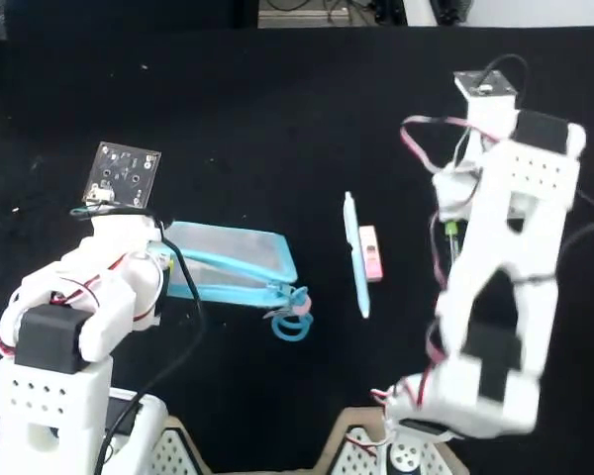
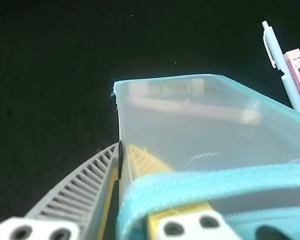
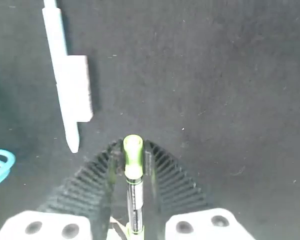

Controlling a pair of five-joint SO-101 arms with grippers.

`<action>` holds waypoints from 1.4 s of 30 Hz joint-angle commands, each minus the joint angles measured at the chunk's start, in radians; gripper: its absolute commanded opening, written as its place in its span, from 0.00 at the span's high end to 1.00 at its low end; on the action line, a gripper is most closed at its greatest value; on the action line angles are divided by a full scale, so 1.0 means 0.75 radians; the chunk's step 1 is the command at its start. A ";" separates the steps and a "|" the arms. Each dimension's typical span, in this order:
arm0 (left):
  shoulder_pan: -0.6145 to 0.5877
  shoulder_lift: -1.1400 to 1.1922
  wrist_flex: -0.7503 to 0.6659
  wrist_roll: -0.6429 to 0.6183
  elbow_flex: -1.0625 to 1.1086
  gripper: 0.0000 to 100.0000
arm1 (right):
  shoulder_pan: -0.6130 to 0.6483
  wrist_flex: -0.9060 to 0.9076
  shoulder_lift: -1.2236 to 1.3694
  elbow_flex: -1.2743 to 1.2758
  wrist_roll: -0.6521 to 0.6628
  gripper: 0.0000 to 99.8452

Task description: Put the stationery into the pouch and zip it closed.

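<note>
- Left pincer (image 2: 124, 148) is clamped on the pouch (image 2: 200, 125) at its edge, left of worktop (image 1: 277, 119) centre.
- Right pincer (image 3: 132, 146) grips a green marker (image 3: 133, 172); pen (image 1: 355, 255) and eraser (image 1: 371, 252) lie between.

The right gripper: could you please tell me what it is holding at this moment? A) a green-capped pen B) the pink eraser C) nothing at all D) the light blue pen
A: in the right wrist view the right gripper is shut on a green-capped pen, while the light blue pen and the pink eraser lie side by side on the table.
</note>
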State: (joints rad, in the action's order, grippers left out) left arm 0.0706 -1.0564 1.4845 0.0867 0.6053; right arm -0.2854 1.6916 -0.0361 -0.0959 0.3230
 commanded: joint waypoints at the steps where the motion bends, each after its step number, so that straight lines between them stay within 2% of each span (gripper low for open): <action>1: 0.005 0.008 -0.016 0.008 0.011 0.97 | 0.086 -0.072 -0.402 0.171 0.000 0.99; 7: 0.005 0.008 -0.016 0.008 0.011 0.97 | 0.276 -0.129 -0.909 0.410 -0.004 0.99; 15: 0.005 0.008 -0.016 0.008 0.011 0.97 | 0.491 -0.149 -1.353 0.447 -0.125 0.99; 22: 0.005 0.008 -0.016 0.008 0.013 0.97 | 0.835 -0.364 -1.713 0.457 -0.364 0.99; 25: 0.005 0.008 -0.016 0.008 0.013 0.97 | 1.002 -0.481 -1.838 0.457 -0.399 0.99; 36: 0.007 0.008 -0.016 0.008 0.013 0.97 | 1.426 -0.771 -1.891 0.512 -0.401 0.99; 42: 0.007 0.008 -0.016 0.008 0.013 0.97 | 1.483 -0.912 -1.865 0.723 -0.399 0.99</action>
State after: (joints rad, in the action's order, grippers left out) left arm 0.0706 -1.0564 1.4845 0.0867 0.6068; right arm 0.8086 1.0671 -1.4691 0.3920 0.0238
